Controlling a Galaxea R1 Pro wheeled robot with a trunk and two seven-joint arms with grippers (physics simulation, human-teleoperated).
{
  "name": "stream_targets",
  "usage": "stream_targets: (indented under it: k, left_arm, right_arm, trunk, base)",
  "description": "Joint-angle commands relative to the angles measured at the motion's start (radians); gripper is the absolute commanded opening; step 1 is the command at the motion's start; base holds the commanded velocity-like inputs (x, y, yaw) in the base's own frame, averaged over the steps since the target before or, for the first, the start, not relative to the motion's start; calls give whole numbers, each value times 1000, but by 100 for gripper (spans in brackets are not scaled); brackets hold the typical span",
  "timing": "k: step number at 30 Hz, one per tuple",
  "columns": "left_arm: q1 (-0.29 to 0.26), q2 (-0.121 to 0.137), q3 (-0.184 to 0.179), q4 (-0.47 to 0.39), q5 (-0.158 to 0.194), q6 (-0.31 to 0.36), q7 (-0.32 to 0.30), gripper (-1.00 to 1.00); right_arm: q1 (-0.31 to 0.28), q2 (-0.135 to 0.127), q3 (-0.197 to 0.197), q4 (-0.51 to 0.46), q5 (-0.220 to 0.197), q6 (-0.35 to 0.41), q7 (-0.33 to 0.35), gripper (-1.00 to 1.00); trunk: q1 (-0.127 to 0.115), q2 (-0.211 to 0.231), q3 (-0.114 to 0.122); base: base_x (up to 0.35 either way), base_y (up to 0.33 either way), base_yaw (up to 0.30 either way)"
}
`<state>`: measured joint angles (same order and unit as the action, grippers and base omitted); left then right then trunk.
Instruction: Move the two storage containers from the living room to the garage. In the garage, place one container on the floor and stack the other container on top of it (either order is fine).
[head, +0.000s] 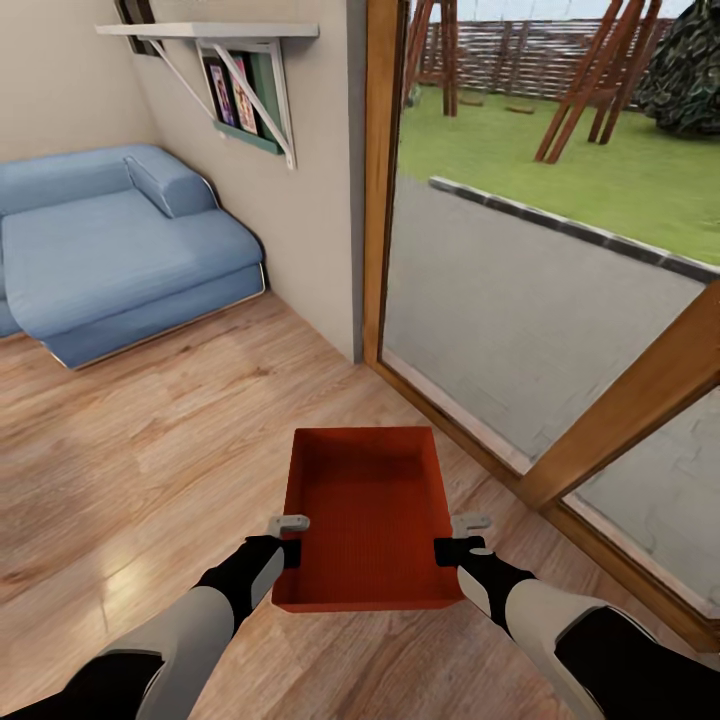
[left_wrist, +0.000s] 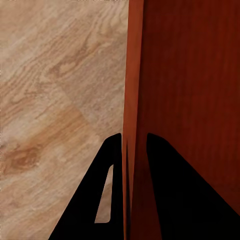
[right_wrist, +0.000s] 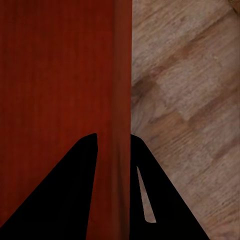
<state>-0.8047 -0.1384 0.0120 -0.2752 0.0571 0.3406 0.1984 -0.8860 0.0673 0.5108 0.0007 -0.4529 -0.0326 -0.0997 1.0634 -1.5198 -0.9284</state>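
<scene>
While my left gripper (head: 291, 538) pinches the storage container (head: 366, 520) by its left wall and my right gripper (head: 462, 537) clamps its right wall, it hangs level over the wood plank floor (head: 150, 450). Open planks stretch left toward the blue sofa (head: 110, 250); the glass door (head: 540, 300) stands close on the right.

Open plank floor left, glass door close right

The blue sofa (head: 120, 250) blocks far left; the wall shelf (head: 215, 35) perhaps overhangs ahead; the glass door (head: 560, 300) bars the right.
</scene>
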Motion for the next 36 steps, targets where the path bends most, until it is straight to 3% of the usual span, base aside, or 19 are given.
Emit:
stream_targets:
  k: [1,36]
  left_arm:
    - [1,2,0,-1,-17,9,25,-100]
    - [0,2,0,-1,-19,9,26,-100]
  right_arm:
    - [-1,-1,8,1,-12,-6,-5,-100]
    - [-1,-1,9,1,-12,-7,-5,-100]
  trunk:
    - [-4,7,3]
    - [-138,252,112]
  base:
    - [0,0,0]
    - [0,0,0]
